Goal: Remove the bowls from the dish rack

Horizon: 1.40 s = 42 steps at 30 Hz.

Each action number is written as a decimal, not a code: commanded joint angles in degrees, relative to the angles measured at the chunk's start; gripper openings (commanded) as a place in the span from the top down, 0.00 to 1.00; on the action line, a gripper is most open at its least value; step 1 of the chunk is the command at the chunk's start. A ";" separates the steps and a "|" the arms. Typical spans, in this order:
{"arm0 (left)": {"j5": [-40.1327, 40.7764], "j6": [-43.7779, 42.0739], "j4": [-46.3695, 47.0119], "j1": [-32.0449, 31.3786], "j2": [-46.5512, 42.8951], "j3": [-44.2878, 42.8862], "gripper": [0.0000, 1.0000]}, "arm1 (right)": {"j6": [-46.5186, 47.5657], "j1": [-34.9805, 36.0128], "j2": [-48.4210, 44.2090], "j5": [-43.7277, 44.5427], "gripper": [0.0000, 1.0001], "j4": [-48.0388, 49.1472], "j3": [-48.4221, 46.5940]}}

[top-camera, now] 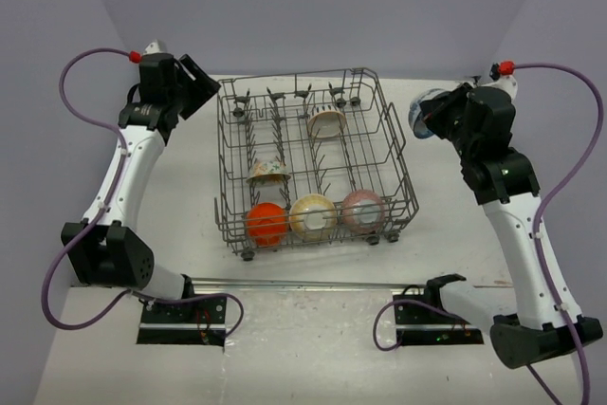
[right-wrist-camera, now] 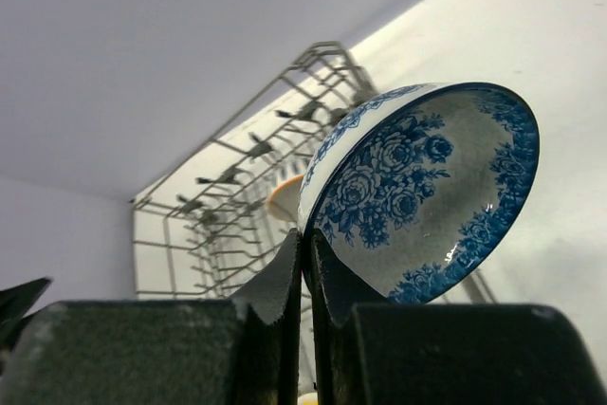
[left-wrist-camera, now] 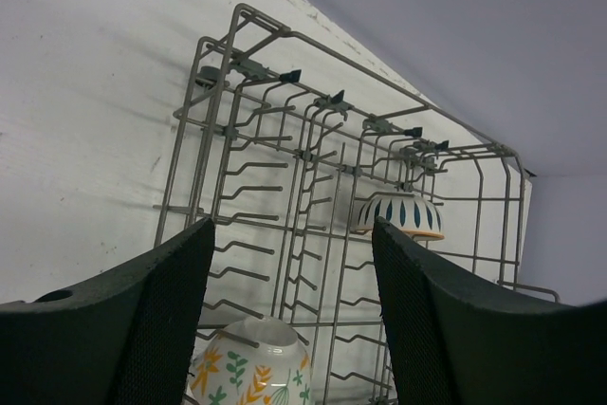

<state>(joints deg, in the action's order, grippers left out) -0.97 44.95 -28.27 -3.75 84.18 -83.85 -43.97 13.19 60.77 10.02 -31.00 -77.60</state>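
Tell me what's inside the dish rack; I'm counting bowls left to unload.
Five bowls in the dish rack: orange, cream-yellow, pink in front, floral mid-rack, teal-patterned at back. Beneath them is hidden.

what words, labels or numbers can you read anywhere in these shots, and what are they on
None: no readable text in any view.
Blue-and-white bowl, clamped in the jaws of the right gripper: rose pattern only, no lettering.
Floral bowl and teal-marked bowl in the dish rack: decoration only.
Arm base plates: any marking is too small to read.
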 commanded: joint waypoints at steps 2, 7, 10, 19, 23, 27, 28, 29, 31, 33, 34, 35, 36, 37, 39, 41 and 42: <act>-2.10 -0.12 1.90 0.32 1.33 -3.68 0.32 | 3.27 -5.44 0.75 4.83 1.00 -7.22 -3.61; -2.37 -0.21 2.08 0.14 2.83 -4.30 0.32 | 4.15 -11.69 3.38 5.62 1.00 -11.71 -0.72; -2.28 -0.21 1.99 0.06 3.88 -4.91 0.32 | 3.89 -15.47 5.49 6.32 1.00 -13.73 2.54; -2.10 -0.30 2.96 -0.03 5.73 -5.00 0.32 | 4.06 -22.68 14.98 8.61 1.00 -16.28 5.09; -2.02 -0.48 2.96 -0.03 6.87 -5.71 0.32 | 4.33 -25.40 20.24 8.70 1.00 -17.77 4.30; -1.84 -0.74 2.78 -0.03 8.10 -6.67 0.31 | 5.73 -25.85 23.68 11.07 1.00 -18.83 4.57; -1.75 -0.91 2.44 -0.03 8.45 -7.28 0.31 | 6.08 -26.37 24.30 11.33 1.00 -18.83 4.57; -1.75 -0.92 2.43 -0.03 9.06 -7.46 0.32 | 6.35 -26.55 24.91 11.51 1.00 -18.92 4.65; -1.66 -0.92 2.43 -0.03 9.42 -7.64 0.31 | 7.31 -26.90 26.50 11.69 1.00 -18.92 4.57; -1.49 -1.09 2.43 -0.03 9.95 -7.55 0.31 | 8.10 -27.08 28.42 11.95 1.00 -18.92 4.22; -1.40 -1.09 2.43 -0.03 10.04 -7.64 0.31 | 8.19 -27.16 29.04 12.04 1.00 -18.92 3.87; -1.31 -1.18 2.35 -0.03 10.30 -7.55 0.31 | 8.19 -27.17 29.66 12.04 1.00 -19.09 3.69; -0.88 -1.44 2.26 -0.03 10.30 -7.47 0.31 | 8.19 -27.17 30.71 12.13 1.00 -19.09 3.51; -0.70 -1.70 2.17 -0.03 10.39 -7.46 0.31 | 8.19 -27.17 31.24 12.39 1.00 -19.35 3.08; -0.17 -2.14 1.82 -0.03 10.74 -7.38 0.31 | 8.46 -27.17 32.91 12.65 1.00 -19.45 2.81; 0.27 -2.23 1.55 -0.03 10.83 -7.03 0.31 | 8.89 -27.17 34.05 13.00 1.00 -19.45 2.55; 0.44 -2.32 1.64 -0.03 10.83 -6.24 0.31 | 9.07 -27.17 34.58 13.09 1.00 -19.62 2.46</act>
<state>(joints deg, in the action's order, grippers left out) -1.52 44.29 -27.49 -3.77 95.15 -89.06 -36.67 -13.69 94.76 20.14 -49.95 -72.18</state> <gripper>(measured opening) 0.689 0.014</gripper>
